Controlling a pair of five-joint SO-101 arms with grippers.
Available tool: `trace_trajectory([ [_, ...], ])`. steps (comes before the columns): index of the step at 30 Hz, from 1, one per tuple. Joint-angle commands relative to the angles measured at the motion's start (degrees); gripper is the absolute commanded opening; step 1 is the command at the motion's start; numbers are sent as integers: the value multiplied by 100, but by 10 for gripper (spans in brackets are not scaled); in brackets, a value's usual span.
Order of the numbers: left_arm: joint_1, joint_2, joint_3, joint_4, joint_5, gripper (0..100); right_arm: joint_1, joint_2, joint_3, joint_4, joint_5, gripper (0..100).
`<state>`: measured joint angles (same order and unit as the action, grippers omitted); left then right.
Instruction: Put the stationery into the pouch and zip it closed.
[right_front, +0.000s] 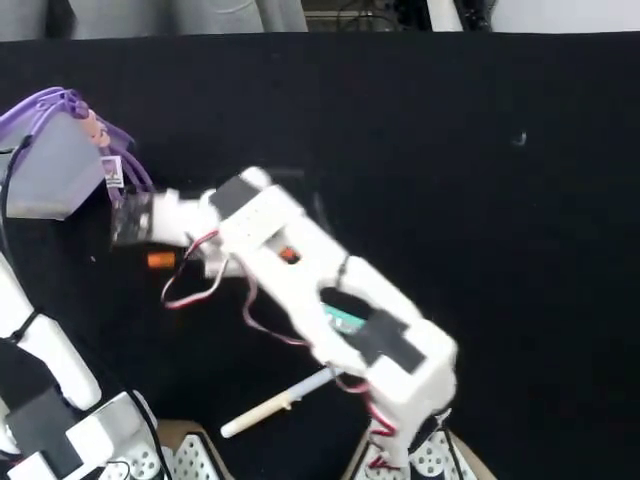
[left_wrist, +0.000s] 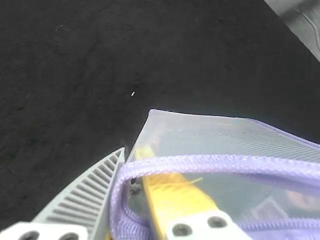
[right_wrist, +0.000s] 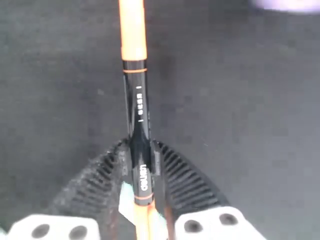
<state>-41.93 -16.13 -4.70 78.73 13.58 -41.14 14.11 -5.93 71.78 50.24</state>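
- Right gripper: fingers clamped on a pen. The pen's long axis runs straight out from the fingers, orange end leading.
- Pouch sits just beside this gripper, at the table's left edge in the high view. In the right wrist view a purple blur lies off to one side of the pen tip, so the tip does not look aimed at the mouth yet.
- Right arm: stretched low and slantwise from its base toward the pouch.
- Left gripper: closed on the pouch edge, one finger inside the zipper line, one outside. Mouth looks open there.
- Left arm: raised, holding the pouch up.
- Pencil lies near the right arm's base, not yet packed.
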Motion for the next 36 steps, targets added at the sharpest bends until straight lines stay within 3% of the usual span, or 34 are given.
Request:
trace_trajectory([
  [1,532,-97,-409,290,-70,28,800,-1402,-435,-141,-26,11],
  [6,1262,-44,-901,905,-158,28,1767,-2703,-866,-185,-1354,11],
  [12,2484,-105,-1191,1468,-149,28,1187,-4391,-330,-659,-2013,11],
  [19,3451,-97,-2097,2224,-141,28,774,-6316,1895,-2901,-2470,11],
  [25,3881,-35,-1719,2189,0,28,765,-7547,4048,-5037,-2980,11],
  [36,3987,-97,-1437,2031,18,28,185,-7802,6563,-8563,-3332,11],
])
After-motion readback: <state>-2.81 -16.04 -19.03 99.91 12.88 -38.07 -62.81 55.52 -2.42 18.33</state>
